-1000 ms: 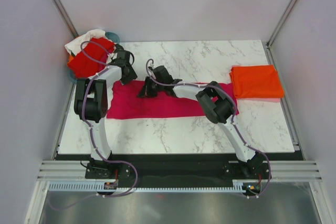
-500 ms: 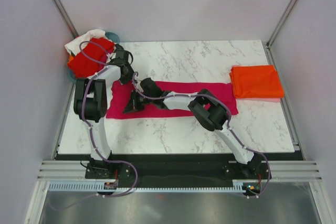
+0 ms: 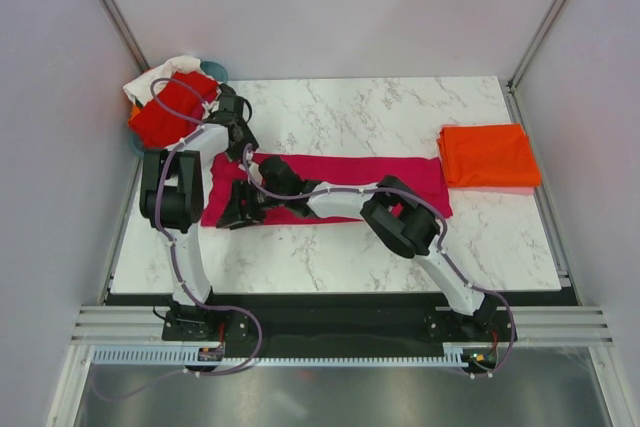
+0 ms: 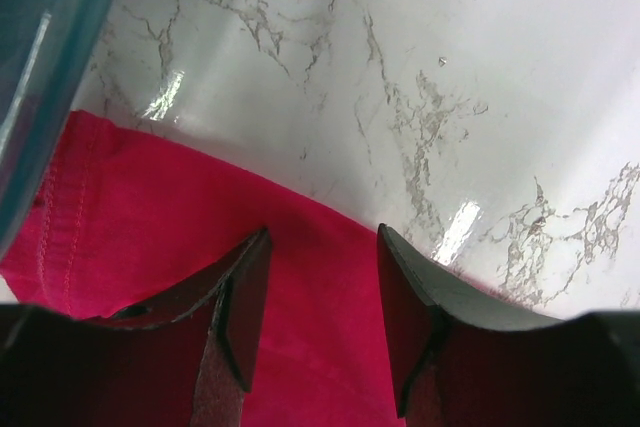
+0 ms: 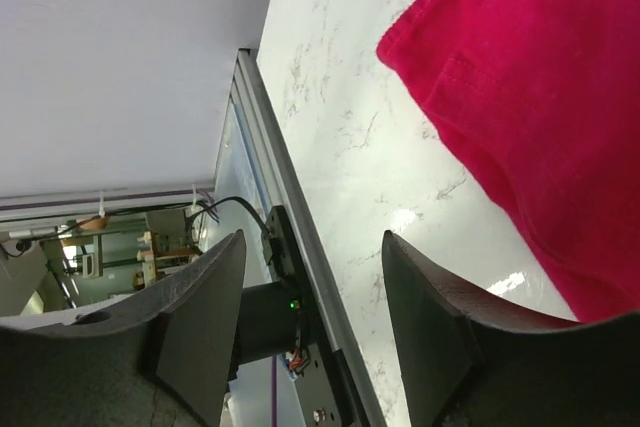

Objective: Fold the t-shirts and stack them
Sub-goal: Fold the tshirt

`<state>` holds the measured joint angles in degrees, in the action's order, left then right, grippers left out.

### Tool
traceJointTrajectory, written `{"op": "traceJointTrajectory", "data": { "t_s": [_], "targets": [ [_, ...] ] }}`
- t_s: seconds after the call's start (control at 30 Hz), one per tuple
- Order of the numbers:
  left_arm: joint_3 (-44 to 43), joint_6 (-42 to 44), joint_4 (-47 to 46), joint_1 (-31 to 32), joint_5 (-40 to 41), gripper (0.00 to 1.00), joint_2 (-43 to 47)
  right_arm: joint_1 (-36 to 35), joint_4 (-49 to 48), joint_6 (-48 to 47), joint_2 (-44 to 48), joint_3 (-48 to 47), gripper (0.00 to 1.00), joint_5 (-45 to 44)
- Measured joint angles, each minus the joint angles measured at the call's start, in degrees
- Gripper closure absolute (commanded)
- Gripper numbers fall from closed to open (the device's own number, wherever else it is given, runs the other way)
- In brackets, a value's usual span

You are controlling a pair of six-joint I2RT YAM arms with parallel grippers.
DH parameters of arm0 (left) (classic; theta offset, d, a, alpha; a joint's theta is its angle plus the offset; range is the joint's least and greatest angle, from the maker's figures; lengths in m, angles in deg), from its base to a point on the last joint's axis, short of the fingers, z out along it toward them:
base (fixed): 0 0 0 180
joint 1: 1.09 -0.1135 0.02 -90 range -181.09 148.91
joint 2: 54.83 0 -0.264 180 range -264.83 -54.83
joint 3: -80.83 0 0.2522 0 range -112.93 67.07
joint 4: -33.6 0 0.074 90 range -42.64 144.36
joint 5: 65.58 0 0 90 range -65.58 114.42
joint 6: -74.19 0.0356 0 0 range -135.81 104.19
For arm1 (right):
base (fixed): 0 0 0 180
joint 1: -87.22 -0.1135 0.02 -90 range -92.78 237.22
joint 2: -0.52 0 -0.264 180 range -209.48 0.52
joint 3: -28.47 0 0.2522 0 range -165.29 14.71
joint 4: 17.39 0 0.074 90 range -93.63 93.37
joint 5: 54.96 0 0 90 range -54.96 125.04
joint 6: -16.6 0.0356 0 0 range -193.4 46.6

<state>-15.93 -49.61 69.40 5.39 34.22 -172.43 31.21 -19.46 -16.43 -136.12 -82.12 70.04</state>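
Observation:
The magenta-pink t-shirt lies folded into a long strip across the middle of the table. My left gripper hovers open over its far left edge; in the left wrist view the cloth lies under the gripper, unpinched. My right arm reaches across to the strip's near left corner, where the right gripper stands open and empty, the shirt's corner beside it. A folded orange t-shirt rests at the right. Red and white t-shirts are heaped at the back left.
The teal basket holds the heap at the back left corner, its wall close to my left gripper. The table's left edge rail runs just beyond the right gripper. White enclosure walls stand on three sides.
My right gripper moved left and toward the front along the magenta shirt, then opened and let go of the cloth. The left gripper barely moved.

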Motion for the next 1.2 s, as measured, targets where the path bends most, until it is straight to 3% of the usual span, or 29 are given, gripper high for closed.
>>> {"op": "traceJointTrajectory", "data": {
  "t_s": [0.13, 0.33, 0.57, 0.8, 0.93, 1.0, 1.03, 1.07, 1.2],
  "targets": [
    [-0.1, 0.9, 0.1, 0.0, -1.0, 0.42, 0.0, 1.1, 0.4, -1.1, 4.5, 3.1, 0.43, -0.2],
    [0.9, 2.0, -0.3, 0.4, -2.3, 0.40, 1.7, 6.5, 4.8, -7.5, 17.7, 13.4, 0.44, -2.5],
    [5.7, 1.9, -0.8, 1.3, -2.6, 0.40, 12.3, 16.4, 12.7, -16.7, 33.9, 25.4, 0.43, -9.2],
    [17.2, -1.8, -3.0, 2.3, -2.9, 0.63, 27.4, 21.5, 23.4, -25.1, 43.8, 34.2, 0.52, -21.5],
    [24.9, -3.6, -3.1, 2.7, -2.9, 0.67, 33.1, 22.8, 27.2, -26.8, 50.5, 40.3, 0.59, -28.9],
    [27.6, -4.0, -3.1, 2.7, -2.9, 0.81, 35.0, 22.8, 28.3, -27.2, 53.6, 42.5, 0.79, -32.7],
    [28.9, -4.3, -3.1, 2.7, -3.0, 0.91, 36.0, 22.8, 29.0, -27.6, 55.3, 43.4, 0.98, -34.9],
    [29.6, -4.5, -3.1, 2.7, -3.1, 0.98, 36.6, 22.8, 29.7, -28.0, 56.7, 44.0, 1.00, -37.1],
    [32.3, -4.5, -4.1, 2.7, -4.7, 0.98, 38.1, 23.1, 31.5, -27.3, 58.9, 45.0, 1.00, -44.4]
  ]
}}
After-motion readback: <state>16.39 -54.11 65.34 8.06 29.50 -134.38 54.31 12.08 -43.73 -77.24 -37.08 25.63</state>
